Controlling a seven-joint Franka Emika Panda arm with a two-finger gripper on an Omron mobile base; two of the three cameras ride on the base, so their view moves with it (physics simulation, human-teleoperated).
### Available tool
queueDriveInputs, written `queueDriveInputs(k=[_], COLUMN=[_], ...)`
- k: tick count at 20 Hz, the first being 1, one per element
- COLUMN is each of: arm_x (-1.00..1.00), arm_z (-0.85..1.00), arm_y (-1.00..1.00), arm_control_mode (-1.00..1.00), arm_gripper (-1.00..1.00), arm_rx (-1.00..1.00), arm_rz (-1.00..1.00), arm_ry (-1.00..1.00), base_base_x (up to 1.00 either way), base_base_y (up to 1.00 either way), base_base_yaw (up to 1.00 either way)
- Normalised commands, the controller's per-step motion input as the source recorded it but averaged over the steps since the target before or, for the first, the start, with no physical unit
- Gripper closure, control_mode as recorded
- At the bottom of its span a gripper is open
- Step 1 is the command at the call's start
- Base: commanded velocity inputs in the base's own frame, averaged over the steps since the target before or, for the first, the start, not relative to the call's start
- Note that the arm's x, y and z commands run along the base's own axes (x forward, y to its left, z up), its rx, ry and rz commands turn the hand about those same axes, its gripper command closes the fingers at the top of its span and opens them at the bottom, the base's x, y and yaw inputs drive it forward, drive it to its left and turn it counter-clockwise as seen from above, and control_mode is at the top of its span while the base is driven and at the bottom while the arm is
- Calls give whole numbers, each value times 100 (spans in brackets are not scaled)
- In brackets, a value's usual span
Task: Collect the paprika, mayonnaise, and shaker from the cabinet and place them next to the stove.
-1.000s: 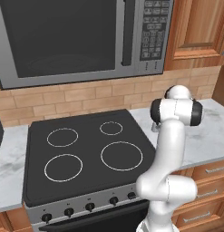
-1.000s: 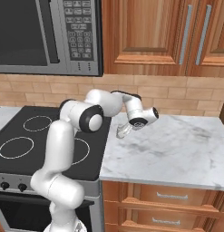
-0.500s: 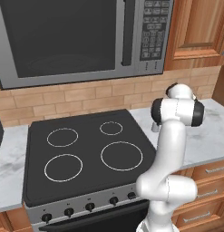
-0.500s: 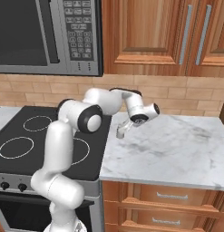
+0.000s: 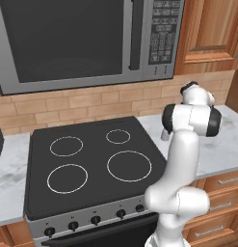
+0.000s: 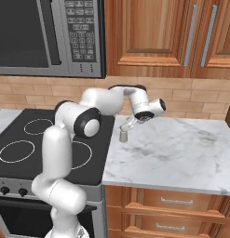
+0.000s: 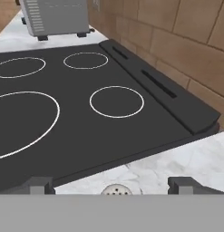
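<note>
Small pale grey shaker: in the left base view just left of the white arm. In the hand view its perforated cap is cut off at the bottom. Grey toaster oven: top cropped by the upper edge.

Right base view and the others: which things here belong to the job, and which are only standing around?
Belong to the job:
- shaker, upright on the marble counter beside the stove
- gripper, open, just above the shaker
- cabinet

Only standing around:
- microwave
- toaster oven
</note>
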Motion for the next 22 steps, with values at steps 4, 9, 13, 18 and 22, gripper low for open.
queueDriveInputs(k=[4,9,13,18,22], arm_x=[-36,-45,-64,-76,-71], arm_z=[50,49,31,14,19], arm_y=[23,27,39,48,48], arm_control_mode=[-100,-100,-100,-100,-100], arm_gripper=[-100,-100,-100,-100,-100], arm_rx=[0,0,0,0,0], arm_rz=[0,0,0,-3,-7], arm_ry=[-8,-7,-5,-6,-8], base_base_x=[0,0,0,0,0], base_base_y=[0,0,0,0,0], base_base_yaw=[0,0,0,0,0])
